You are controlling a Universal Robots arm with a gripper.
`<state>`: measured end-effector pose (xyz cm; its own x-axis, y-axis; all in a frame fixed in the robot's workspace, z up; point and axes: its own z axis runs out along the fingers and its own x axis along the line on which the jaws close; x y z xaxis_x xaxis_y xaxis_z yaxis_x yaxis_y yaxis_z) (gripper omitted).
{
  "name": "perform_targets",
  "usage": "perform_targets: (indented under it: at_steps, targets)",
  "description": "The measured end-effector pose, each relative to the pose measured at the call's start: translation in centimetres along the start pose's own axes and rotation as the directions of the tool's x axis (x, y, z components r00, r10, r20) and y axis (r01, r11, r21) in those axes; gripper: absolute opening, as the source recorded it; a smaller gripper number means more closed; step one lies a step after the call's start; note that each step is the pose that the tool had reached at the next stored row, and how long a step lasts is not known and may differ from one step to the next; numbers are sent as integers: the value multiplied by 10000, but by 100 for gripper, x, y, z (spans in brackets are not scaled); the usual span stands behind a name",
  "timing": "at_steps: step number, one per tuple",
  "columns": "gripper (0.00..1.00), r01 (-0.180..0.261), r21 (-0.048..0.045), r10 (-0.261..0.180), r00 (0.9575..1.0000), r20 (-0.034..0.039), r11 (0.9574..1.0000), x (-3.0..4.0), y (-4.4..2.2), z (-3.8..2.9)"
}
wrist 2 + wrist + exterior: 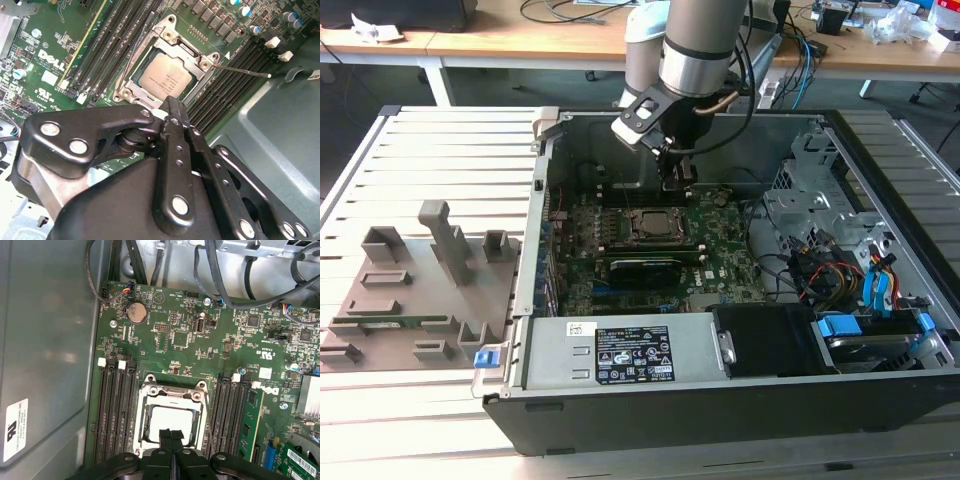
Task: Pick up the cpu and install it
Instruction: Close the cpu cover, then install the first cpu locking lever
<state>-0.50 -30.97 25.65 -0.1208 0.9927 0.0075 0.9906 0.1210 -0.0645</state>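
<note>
open computer case [650, 420], cpu [170, 417] lying in socket [172, 390], near edge hidden by tool [171, 434], pinched closed, empty

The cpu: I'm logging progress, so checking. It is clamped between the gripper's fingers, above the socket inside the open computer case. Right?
Not quite. The cpu is not clamped: it lies in the socket, inside the open computer case. The gripper hangs over it, shut on nothing, as the second wrist view shows.
</note>
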Motion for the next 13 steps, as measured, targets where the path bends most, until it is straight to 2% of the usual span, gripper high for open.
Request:
perform_targets:
  at_steps: [5,9,11,12,13]
  targets:
    - [11,12,0,-12,10000,0,10000,0,0,-3]
    - [11,724,8,-724,9974,46,9974,0,0,-3]
    - [11,1120,13,-1120,9937,72,9937,0,0,-3]
    - [11,1385,17,-1385,9903,89,9904,0,0,-3]
    - [11,1932,27,-1932,9811,124,9812,0,0,-3]
